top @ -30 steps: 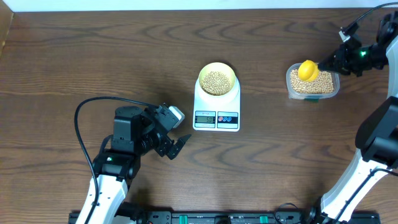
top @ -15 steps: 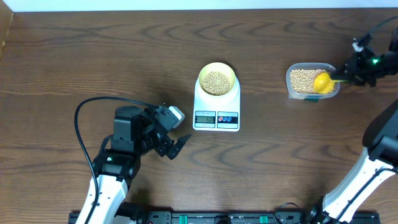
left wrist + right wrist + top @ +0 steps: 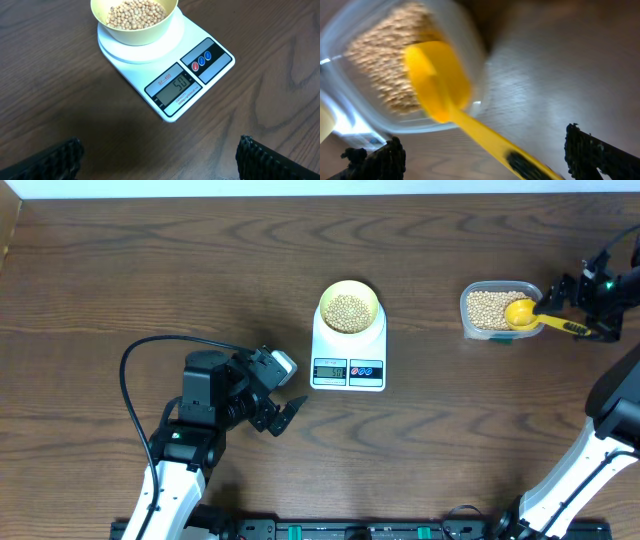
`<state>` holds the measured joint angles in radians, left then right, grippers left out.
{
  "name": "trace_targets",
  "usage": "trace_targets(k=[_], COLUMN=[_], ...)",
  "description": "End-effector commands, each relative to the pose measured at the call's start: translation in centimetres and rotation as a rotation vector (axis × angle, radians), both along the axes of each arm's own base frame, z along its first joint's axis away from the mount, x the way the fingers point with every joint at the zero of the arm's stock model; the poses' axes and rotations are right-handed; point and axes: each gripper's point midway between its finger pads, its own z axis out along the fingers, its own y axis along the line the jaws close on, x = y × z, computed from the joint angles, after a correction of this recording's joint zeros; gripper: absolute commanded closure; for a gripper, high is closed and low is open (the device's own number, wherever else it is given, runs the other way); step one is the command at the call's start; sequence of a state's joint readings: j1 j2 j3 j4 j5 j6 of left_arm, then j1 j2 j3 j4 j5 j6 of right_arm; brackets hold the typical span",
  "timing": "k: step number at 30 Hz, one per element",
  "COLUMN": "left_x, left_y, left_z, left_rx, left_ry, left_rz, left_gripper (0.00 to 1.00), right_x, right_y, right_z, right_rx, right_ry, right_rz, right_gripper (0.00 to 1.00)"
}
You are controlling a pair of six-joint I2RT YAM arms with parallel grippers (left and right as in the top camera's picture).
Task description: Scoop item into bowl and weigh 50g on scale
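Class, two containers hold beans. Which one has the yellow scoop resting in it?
The clear tub on the right; the pale bowl on the scale holds only beans.

Blurred, a clear rectangular plastic tub (image 3: 355,107) holds small tan beans (image 3: 377,65). A yellow plastic scoop (image 3: 437,82) lies with its head over the tub's near rim, handle running out between the right pincer (image 3: 485,157), its fingertips (image 3: 380,160) wide apart.

You have the white rectangular digital scale (image 3: 212,62) just ahead of the left claw (image 3: 160,160), display reading 50. The pale yellow-green round bowl (image 3: 135,36) stands upright on it, holding small tan beans (image 3: 135,12).
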<state>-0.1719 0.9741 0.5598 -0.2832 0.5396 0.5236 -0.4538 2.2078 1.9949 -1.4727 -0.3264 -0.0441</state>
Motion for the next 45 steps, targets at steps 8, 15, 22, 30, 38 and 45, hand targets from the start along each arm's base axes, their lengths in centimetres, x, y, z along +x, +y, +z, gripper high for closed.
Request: trace_targets(k=[8,15,22,30,38,45], left_x=[0.3,0.3,0.3,0.3,0.3,0.3], left_y=[0.2,0.2,0.2,0.2,0.2,0.2], left_z=[0.6,0.6,0.6,0.6,0.6,0.6], left_rx=[0.002,0.002,0.002,0.002,0.002,0.002], left_ry=[-0.018,-0.018,-0.018,-0.018,-0.018,-0.018], left_rz=[0.012,0.012,0.012,0.012,0.012,0.012], left_gripper=[0.01,0.01,0.01,0.01,0.01,0.01], right_x=[-0.2,1.6,3.0,1.5,1.5,1.7], right_y=[-1.2,0.8,5.9,10.5,12.5,12.6], right_z=[0.4,8.4,17.1,21.6,22.1,22.2], right_rx=[-0.146,-0.202,-0.191,-0.185,-0.172,-0.172], right_ry=[0.088,-0.146,-0.443,-0.567,-0.586,-0.591], right_rz=[-0.16,-0.181,-0.138,-0.043,-0.01,-0.021], right_gripper=[0.01,0.01,0.01,0.01,0.01,0.01])
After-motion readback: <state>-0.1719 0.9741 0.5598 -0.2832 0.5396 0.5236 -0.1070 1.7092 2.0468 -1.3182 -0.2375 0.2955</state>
